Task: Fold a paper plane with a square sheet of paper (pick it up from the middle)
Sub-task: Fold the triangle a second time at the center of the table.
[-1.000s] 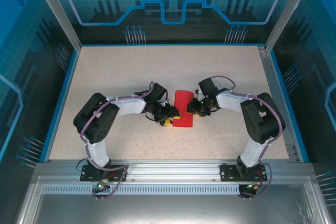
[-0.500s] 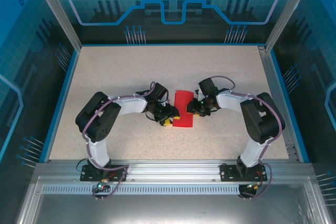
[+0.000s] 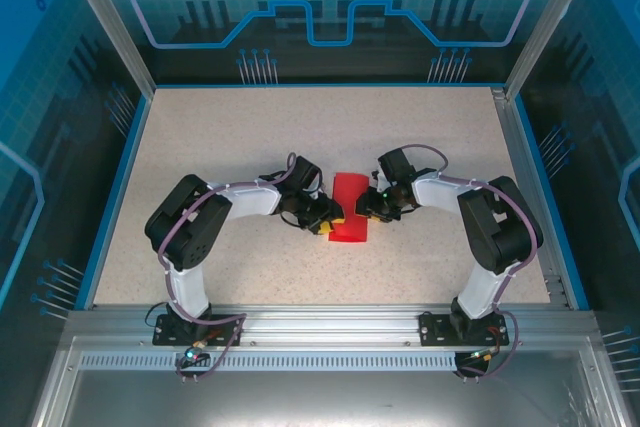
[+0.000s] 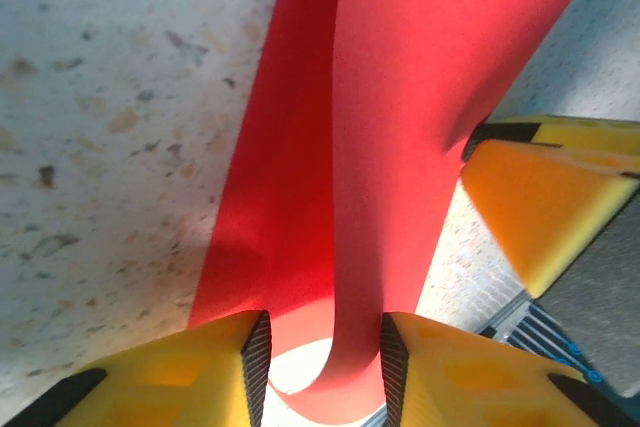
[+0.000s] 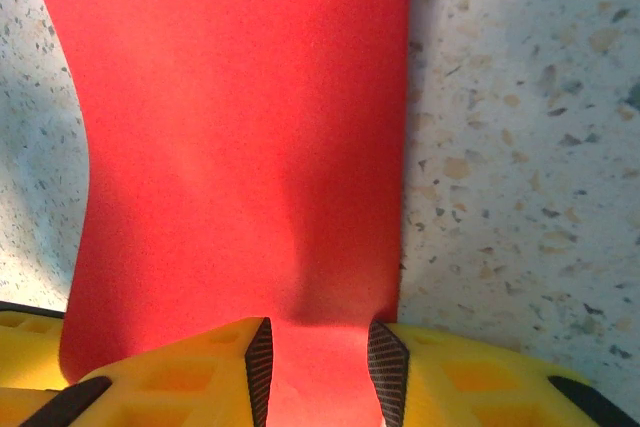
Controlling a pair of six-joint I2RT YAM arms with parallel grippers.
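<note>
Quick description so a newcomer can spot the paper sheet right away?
Start at the middle of the speckled beige table. There the red paper sheet arches between the left end effector and right end effector. It is thin and bright red, unlike their yellow fingers.

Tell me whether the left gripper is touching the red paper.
Touching. Left wrist view: the red paper curls inside the left gripper, against both pads.

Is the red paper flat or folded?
Bent over, not flat: the red paper curls in a loop inside the left gripper. No sharp crease shows.
</note>
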